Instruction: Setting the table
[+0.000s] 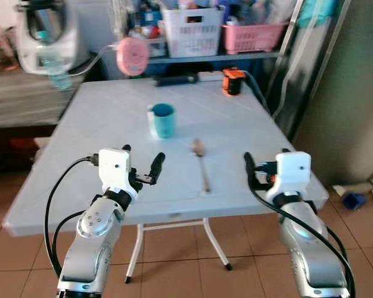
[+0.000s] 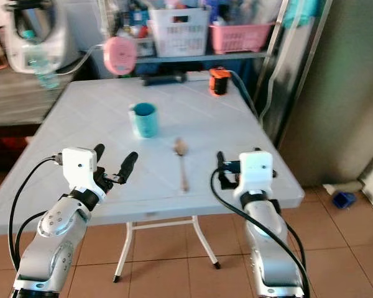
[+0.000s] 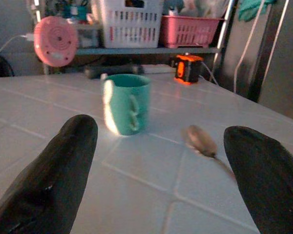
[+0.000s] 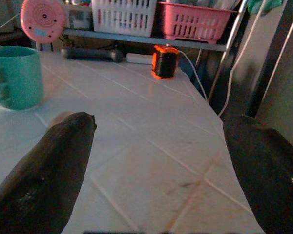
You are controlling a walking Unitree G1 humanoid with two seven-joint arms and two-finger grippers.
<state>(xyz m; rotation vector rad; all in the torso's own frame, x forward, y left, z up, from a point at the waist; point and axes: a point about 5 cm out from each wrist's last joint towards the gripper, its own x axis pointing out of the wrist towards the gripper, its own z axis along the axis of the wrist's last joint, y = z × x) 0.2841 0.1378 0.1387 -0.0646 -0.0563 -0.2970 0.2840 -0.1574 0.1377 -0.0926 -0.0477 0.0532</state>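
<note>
A teal mug [image 1: 163, 120] stands upright near the middle of the pale table [image 1: 99, 130]. A metal spoon [image 1: 202, 162] lies just right of it, bowl pointing away from me. My left gripper [image 1: 143, 155] hovers open over the table's near edge, in front and left of the mug. In the left wrist view the mug [image 3: 127, 103] and spoon [image 3: 200, 141] lie ahead between the spread fingers [image 3: 53, 180]. My right gripper [image 1: 266, 159] is open over the near right part of the table, to the right of the spoon handle, with nothing between its fingers [image 4: 49, 165].
At the table's far edge sit an orange-and-black device [image 1: 233, 82] and a dark bar [image 1: 174, 79]. Behind are a pink round fan [image 1: 132, 56], a white basket [image 1: 191, 31] and a pink basket [image 1: 252, 37]. A metal post [image 1: 298, 62] stands right; tiled floor lies below.
</note>
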